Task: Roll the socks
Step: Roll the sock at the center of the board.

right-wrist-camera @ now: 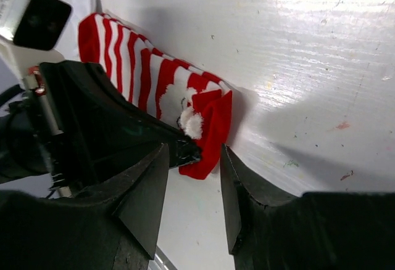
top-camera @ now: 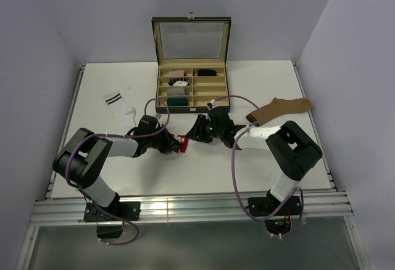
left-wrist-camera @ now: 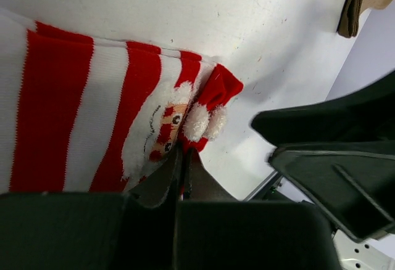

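— On the table (top-camera: 203,171), seen from above, where do the socks lie?

— The striped sock (top-camera: 181,142) sits near the middle, between the two claws. The white sock (top-camera: 120,106) lies off to the left and the tan sock (top-camera: 281,108) to the right, both well apart from it. Behind them stands a box (top-camera: 192,108) with its lid up and small bundles (top-camera: 178,102) in some compartments.

— And the claws from that height?

— The left claw (top-camera: 174,147) is at the striped sock, and the right claw (top-camera: 197,131) is just beside it. How their fingers stand cannot be told from up there.

— What does the left wrist show?

— The left claw (left-wrist-camera: 182,168) is pressed closed, with the edge of the striped sock (left-wrist-camera: 74,110) pinched between its fingers, just below the Santa face (left-wrist-camera: 163,128). The sock lies flat on the table. The tan sock (left-wrist-camera: 358,5) shows in the far corner, and the right claw (left-wrist-camera: 265,139) is close by on the right.

— And the right wrist?

— The right claw (right-wrist-camera: 191,187) stands partly parted and grips nothing. The red end of the striped sock (right-wrist-camera: 136,73) reaches into the gap between its fingers (right-wrist-camera: 145,190); whether it touches them cannot be told. The left claw (right-wrist-camera: 185,150) lies over the sock's near edge.
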Tool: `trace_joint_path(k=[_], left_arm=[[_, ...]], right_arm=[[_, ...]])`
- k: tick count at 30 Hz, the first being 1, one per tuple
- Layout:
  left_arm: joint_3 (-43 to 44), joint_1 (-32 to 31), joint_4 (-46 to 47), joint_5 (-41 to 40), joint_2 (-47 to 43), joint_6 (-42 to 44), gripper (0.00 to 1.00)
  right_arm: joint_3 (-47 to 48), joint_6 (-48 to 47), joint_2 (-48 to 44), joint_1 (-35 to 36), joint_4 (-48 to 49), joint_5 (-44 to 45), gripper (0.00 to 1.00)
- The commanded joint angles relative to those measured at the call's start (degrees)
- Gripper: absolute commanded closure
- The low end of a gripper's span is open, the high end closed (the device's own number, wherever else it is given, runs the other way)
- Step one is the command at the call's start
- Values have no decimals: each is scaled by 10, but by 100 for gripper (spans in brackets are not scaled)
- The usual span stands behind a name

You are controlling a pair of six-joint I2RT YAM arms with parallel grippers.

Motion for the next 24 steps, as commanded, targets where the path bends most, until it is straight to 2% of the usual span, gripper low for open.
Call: trace_joint_path(k=[1,11,24], left_arm=[[-2,4,19,11,1,-2,100],[-4,8,16,14,2,2,100],[-12,16,1,6,-6,8,100]], right_arm=[[25,-4,24,-3,36,-32,53],[42,-1,81,-3,56,-70,52],[6,3,67,-23,78,-61,53]])
